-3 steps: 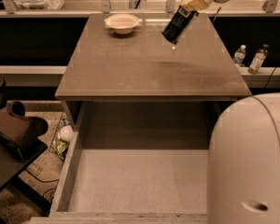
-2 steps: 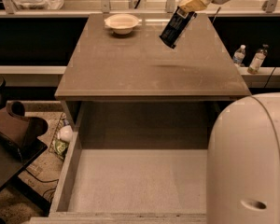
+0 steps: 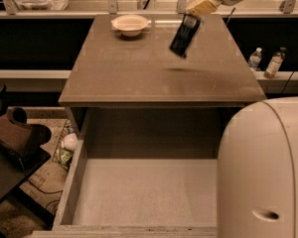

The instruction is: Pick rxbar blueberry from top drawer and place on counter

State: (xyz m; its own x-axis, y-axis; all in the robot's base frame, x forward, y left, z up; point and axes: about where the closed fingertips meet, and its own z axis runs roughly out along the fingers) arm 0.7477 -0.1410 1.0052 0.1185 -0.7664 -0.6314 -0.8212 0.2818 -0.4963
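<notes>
My gripper [image 3: 197,11] hangs over the far right part of the counter [image 3: 139,73], reaching in from the top right. It is opening to release the rxbar blueberry [image 3: 184,35], a dark wrapper that is tilted below the fingers, clearly above the counter, with its shadow on the surface underneath. The top drawer [image 3: 74,182] stands pulled open below the counter's front edge, and its pale speckled floor shows nothing on it.
A small pale bowl [image 3: 130,25] sits at the counter's far left. The robot's white body [image 3: 263,172] hides the drawer's right side. Two small bottles [image 3: 265,62] stand on a ledge at right. Dark objects and clutter lie on the floor at left.
The gripper with the bar has moved slightly left and a little toward the counter's middle. The bar is still tilted above the surface.
</notes>
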